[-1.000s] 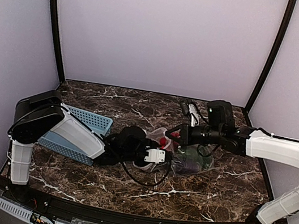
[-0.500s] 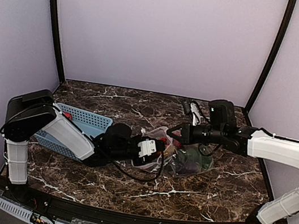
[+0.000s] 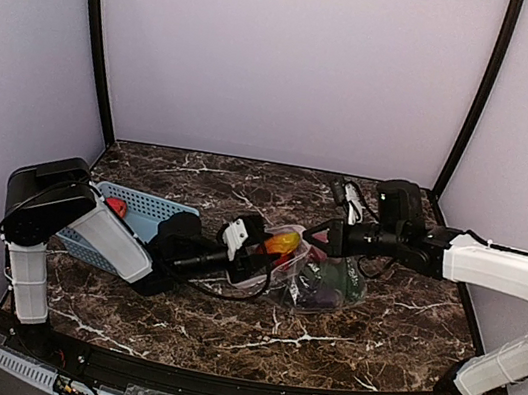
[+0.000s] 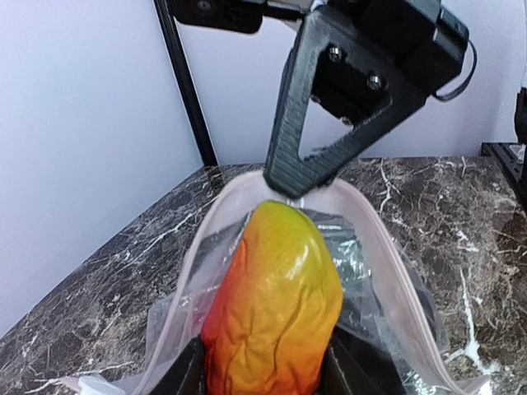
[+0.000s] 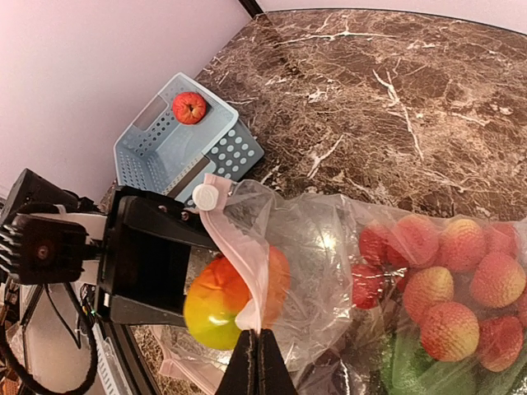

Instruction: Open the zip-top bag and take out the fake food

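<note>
Top external view: the zip-top bag lies on the dark marbled surface a little right of its centre, its mouth turned toward the left edge. The left claw reaches in from that side and is clamped on one piece of the fake food, an orange-and-yellow fruit. The fruit sits right in the bag's mouth.

In the left wrist view, the pale pinkish zip strip loops around the fruit on both sides, and the claw's two dark fingers press its lower flanks.

The right claw is pinched tight on the far lip of that strip and holds it lifted off the surface. A white slider tab sits at the strip's end, next to the left claw's black body.

In the right wrist view, the fruit's yellow-green end is clear of the plastic, while its orange end shows through the film. Deeper inside the bag, a cluster of red balls rests above a green vegetable.

A light-blue perforated basket stands near the left edge of the surface, well apart from the bag. A red apple-like piece lies in one of its corners.
</note>
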{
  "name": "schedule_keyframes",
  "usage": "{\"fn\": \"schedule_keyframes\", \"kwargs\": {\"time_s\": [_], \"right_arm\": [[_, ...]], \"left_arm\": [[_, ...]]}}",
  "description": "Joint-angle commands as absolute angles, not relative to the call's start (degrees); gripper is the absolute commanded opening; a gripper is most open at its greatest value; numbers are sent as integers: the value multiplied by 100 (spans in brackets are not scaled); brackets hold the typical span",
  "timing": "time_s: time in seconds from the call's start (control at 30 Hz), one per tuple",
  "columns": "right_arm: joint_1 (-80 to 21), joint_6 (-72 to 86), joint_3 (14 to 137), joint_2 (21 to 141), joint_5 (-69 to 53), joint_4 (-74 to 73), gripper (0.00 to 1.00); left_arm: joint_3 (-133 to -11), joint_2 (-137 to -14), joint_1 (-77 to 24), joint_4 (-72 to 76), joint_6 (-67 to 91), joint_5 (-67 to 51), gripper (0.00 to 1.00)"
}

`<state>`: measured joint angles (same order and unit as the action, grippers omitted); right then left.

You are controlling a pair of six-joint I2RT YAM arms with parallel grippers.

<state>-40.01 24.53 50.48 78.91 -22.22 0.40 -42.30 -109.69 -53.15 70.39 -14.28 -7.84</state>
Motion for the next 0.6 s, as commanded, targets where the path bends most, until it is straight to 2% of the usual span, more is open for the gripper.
{"fn": "schedule_keyframes", "kwargs": {"time_s": [0.0, 0.57], "right_arm": [[-3831, 2470, 4902, 7758, -1961, 149, 0], [-3810, 2565, 4931, 8225, -2270, 496, 0]], "left_arm": [[-4035, -10820, -5219, 7731, -821, -1044, 18], [-4474, -10664, -5198, 7997, 225, -1889, 19]]}}
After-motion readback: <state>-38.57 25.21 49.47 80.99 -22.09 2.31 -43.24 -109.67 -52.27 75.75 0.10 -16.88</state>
